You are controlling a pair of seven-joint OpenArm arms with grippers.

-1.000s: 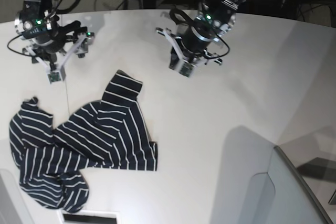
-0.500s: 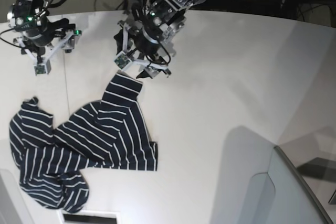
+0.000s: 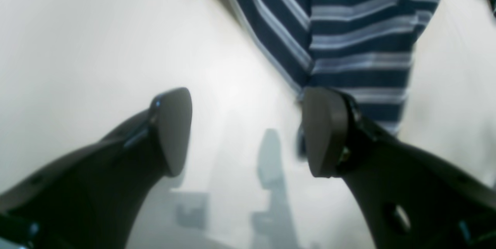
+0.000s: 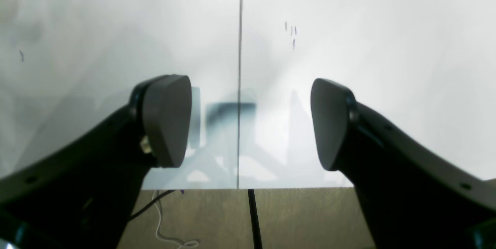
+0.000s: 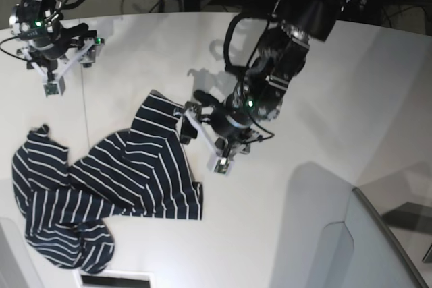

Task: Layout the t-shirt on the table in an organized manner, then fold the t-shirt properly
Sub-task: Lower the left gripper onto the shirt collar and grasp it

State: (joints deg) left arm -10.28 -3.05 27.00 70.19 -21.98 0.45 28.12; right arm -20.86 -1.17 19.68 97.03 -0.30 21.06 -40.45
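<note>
The dark striped t-shirt [image 5: 115,180] lies crumpled on the white table [image 5: 304,85], bunched at the front left with one part reaching toward the middle. My left gripper [image 5: 192,118] hovers low at that part's right edge. In the left wrist view the left gripper [image 3: 248,132] is open with bare table between its fingers, and its right finger [image 3: 325,132] sits just at the t-shirt's [image 3: 348,28] hem. My right gripper [image 5: 54,59] hangs open at the back left, away from the cloth. The right wrist view shows the right gripper [image 4: 248,125] over bare table [image 4: 368,47].
A thin seam line [image 4: 239,66] runs across the table under the right gripper. Close beyond it are the table edge and the floor [image 4: 310,218]. A grey bin [image 5: 378,247] stands at the front right. Cables hang behind the table.
My left arm swung from the back of the table leftward, then down to the t-shirt's right edge, and its jaws opened. The right arm shifted slightly back and left, then held still.
</note>
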